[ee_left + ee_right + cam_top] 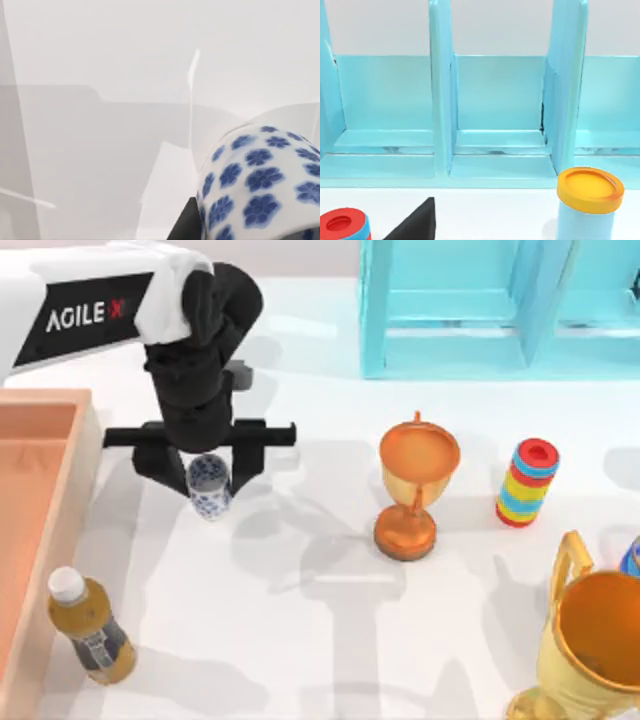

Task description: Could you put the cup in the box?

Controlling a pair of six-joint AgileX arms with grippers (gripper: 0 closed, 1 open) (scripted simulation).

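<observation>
Just right of the box [45, 440], the left gripper [208, 480] seems to pinch the cup [209, 488] between its fingers (grip depth unclear); a shallow hold could drop it short of the rim.

Orange trophy [415, 485], ring stack [527, 483], bottle [91, 627].

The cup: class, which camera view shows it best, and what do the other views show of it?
The top view is best: the whole cup stands between the left gripper fingers, right of the box. The left wrist view gives a partial close-up of its blue flowers. The right wrist view faces the cyan shelf.
</observation>
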